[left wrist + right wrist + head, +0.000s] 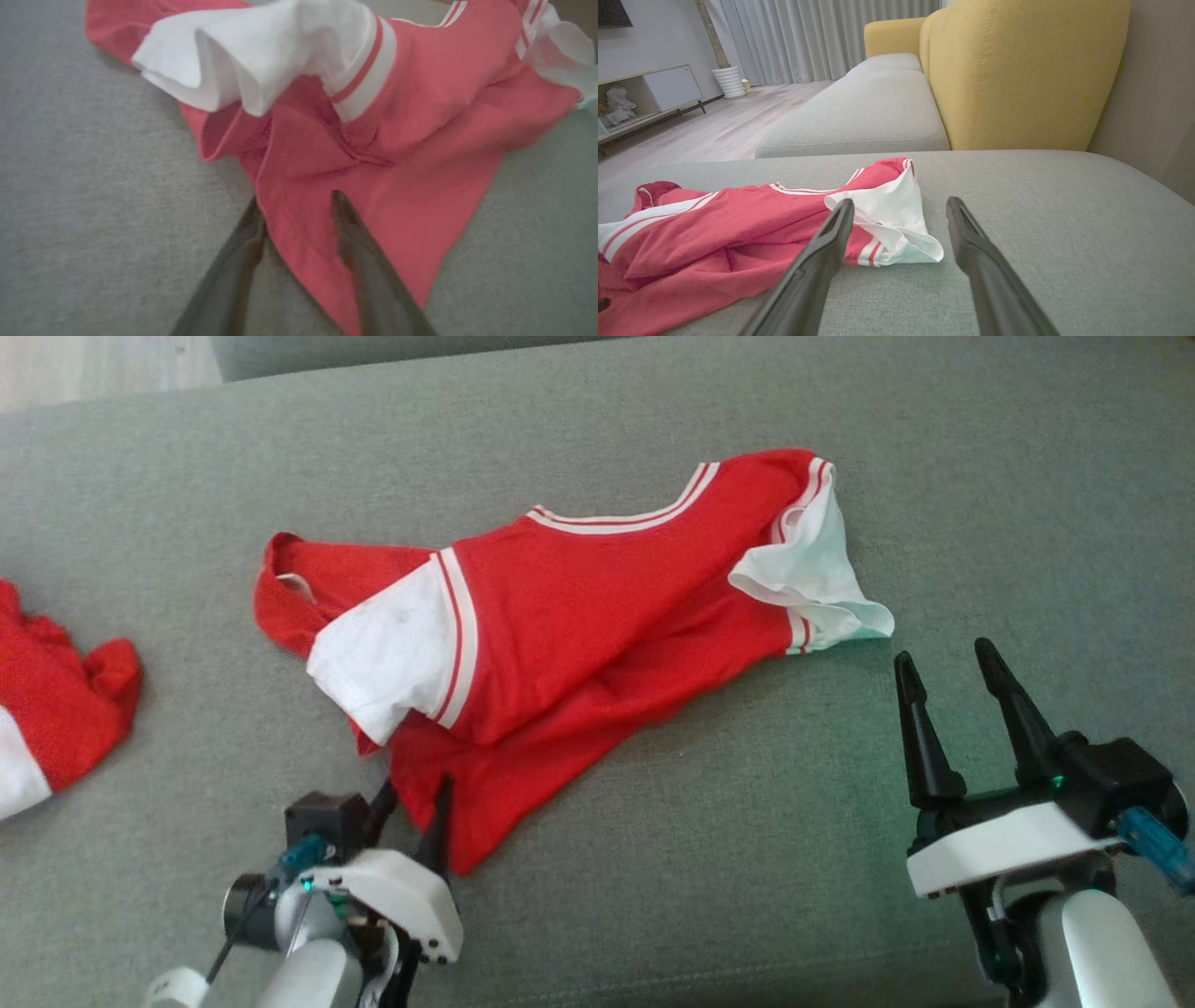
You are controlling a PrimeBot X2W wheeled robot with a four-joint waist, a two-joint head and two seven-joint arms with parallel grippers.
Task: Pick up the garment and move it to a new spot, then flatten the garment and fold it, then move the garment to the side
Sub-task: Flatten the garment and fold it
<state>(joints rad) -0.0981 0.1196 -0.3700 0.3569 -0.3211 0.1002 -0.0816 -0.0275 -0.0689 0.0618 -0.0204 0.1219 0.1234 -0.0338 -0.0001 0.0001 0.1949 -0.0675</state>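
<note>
The red shirt lies crumpled on the grey, coarse-woven sofa cushion. It is a soft knit with white sleeves and red-and-white striped bands at the neck and armholes. Your left gripper is tipped down at the shirt's nearest hem corner with its fingers spread. One finger rests on bare cushion just beside the hem and the other lies over the red cloth, so the edge runs between them, unclamped. One white sleeve bunches in loose folds just ahead of those fingertips.

Your right gripper hovers level above the cushion, its tapered dark fingers wide apart and holding nothing. The other white sleeve sits just ahead of it, towards its left finger. A second wad of red cloth lies well out past your left gripper.
</note>
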